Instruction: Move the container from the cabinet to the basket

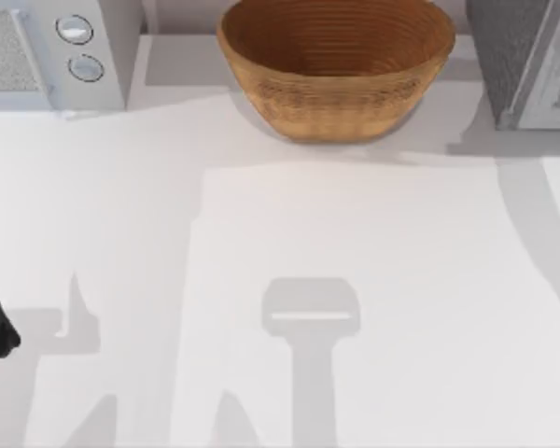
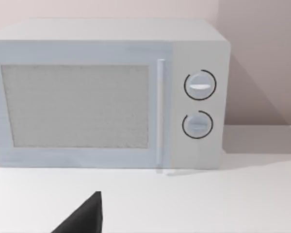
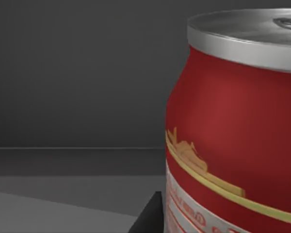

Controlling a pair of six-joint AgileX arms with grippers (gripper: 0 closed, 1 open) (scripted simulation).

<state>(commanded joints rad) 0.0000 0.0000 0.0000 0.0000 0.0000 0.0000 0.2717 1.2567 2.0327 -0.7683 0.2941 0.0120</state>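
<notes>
Sitting upright inside the dark cabinet [image 3: 63, 73], the can [image 3: 233, 136] is not yet moved; basket [image 1: 336, 70] empty (finger state: cannot tell for either arm).

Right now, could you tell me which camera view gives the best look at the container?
The right wrist view: the container looms close, its red side and silver top plain against a dark interior. The top view gives the basket instead; the left wrist view faces the microwave.
</notes>
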